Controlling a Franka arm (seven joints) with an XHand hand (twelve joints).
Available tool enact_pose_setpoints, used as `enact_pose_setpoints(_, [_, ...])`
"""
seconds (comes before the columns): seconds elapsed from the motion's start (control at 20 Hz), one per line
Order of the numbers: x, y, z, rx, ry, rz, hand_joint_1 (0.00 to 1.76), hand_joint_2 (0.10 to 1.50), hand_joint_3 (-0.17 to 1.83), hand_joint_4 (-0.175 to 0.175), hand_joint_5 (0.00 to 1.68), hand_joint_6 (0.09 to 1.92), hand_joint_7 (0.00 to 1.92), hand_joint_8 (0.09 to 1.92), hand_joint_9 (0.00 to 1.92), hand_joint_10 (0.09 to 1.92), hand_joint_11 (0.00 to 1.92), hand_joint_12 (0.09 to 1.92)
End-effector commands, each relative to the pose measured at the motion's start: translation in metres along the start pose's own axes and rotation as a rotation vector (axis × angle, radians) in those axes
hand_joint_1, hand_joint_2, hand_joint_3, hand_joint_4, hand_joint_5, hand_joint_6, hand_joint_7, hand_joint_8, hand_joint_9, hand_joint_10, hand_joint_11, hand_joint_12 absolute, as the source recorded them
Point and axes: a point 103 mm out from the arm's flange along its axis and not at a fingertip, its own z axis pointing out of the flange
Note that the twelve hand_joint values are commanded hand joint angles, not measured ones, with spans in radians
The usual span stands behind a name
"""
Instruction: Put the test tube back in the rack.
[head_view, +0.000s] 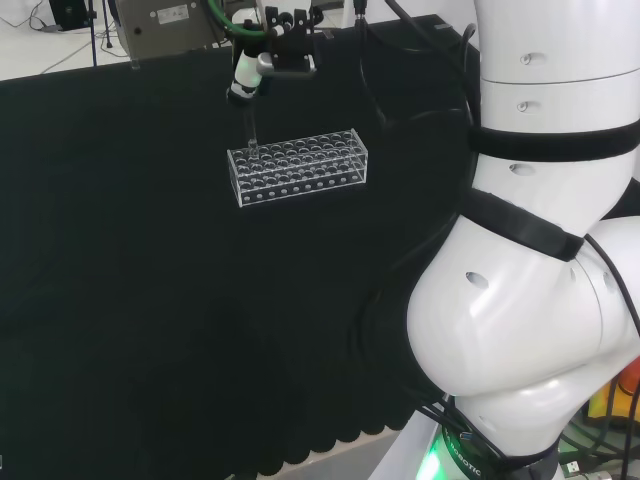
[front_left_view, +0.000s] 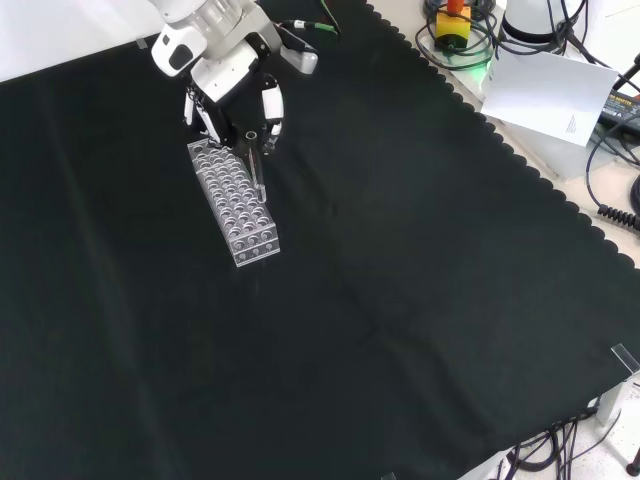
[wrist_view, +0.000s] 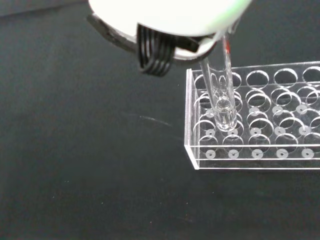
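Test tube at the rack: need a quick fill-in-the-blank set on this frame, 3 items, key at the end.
1. The clear glass test tube is held by the black and white ____.
2. The tube's rounded bottom is at the clear plastic rack, near one ____ of it, not its middle.
3. The rack stands on a ____ cloth.

Missing words: hand; end; black
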Motion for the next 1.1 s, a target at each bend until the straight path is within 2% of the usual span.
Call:
enact_pose_setpoints(0.05, [0.002, 0.001, 0.004, 0.006, 0.001, -0.001, 1.43, 0.62, 0.63, -0.175, 1.35, 0.48, 1.44, 0.63, 1.47, 0.09, 0.71, 1.29])
enact_pose_setpoints(0.65, [0.001, 0.006, 0.013, 0.017, 0.005, 0.009, 1.43, 0.62, 0.63, -0.175, 1.35, 0.48, 1.44, 0.63, 1.47, 0.09, 0.71, 1.29])
enact_pose_setpoints(1.1, [-0.004, 0.016, 0.014, 0.025, 0.001, 0.036, 1.43, 0.62, 0.63, -0.175, 1.35, 0.48, 1.44, 0.63, 1.47, 0.09, 0.71, 1.29])
